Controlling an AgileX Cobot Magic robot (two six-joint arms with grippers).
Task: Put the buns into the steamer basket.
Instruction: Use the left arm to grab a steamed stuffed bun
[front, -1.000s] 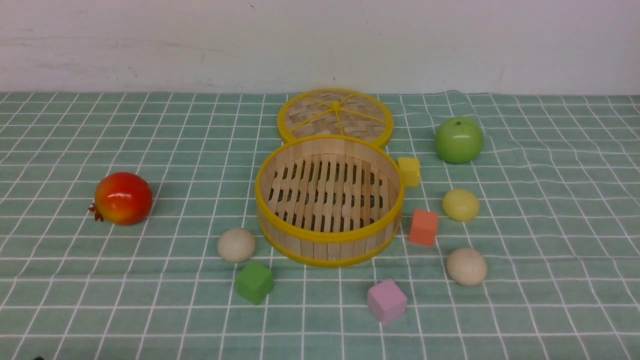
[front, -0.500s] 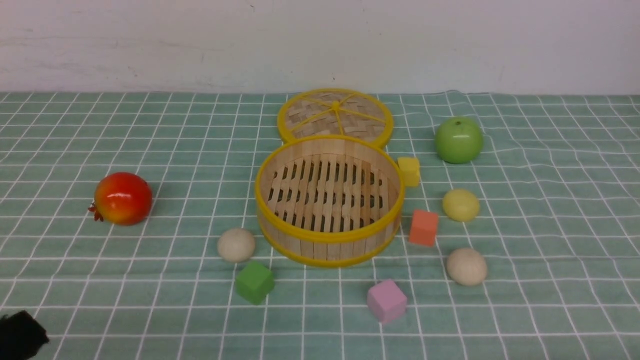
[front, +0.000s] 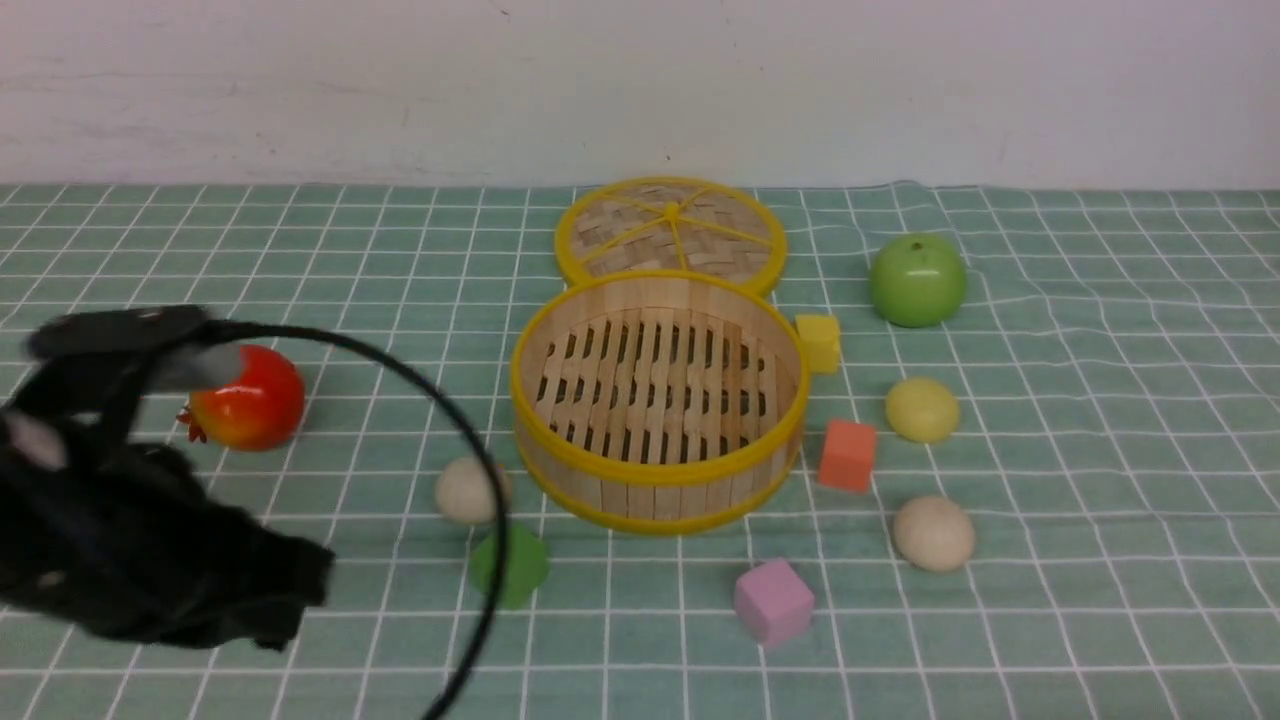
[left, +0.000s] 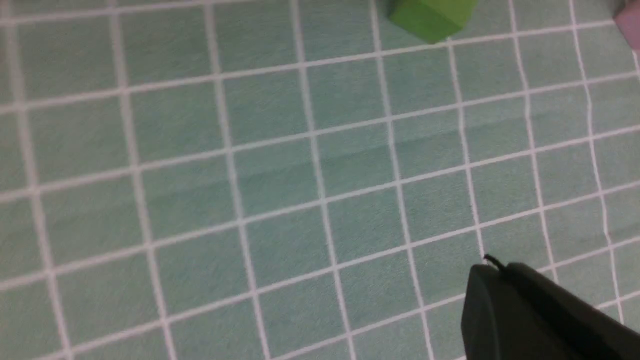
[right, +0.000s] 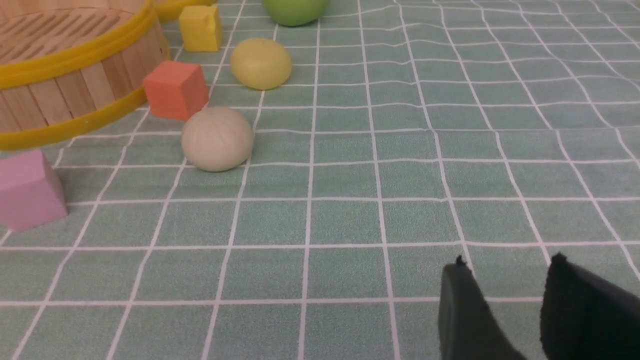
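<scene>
Your left pincer (left: 495, 272) is closed on nothing, hanging over the bare checked cloth (left: 250, 175) of the bench (front: 1100, 450), near the green cube (left: 430, 17). Your right pincer (right: 507, 265) stands partly open and empty, low over the cloth, well apart from the buns (right: 217, 140). The steamer basket (front: 655, 480) sits mid-bench, just in front of its woven lid (front: 670, 225). All three buns lie on the cloth outside it: one cream bun (front: 460, 490) near its left wall, partly behind a black cable (front: 499, 540); the yellow bun (front: 921, 409) and the other cream bun (front: 933, 533) to its right, with the orange cube (front: 847, 455) between them and the basket.
</scene>
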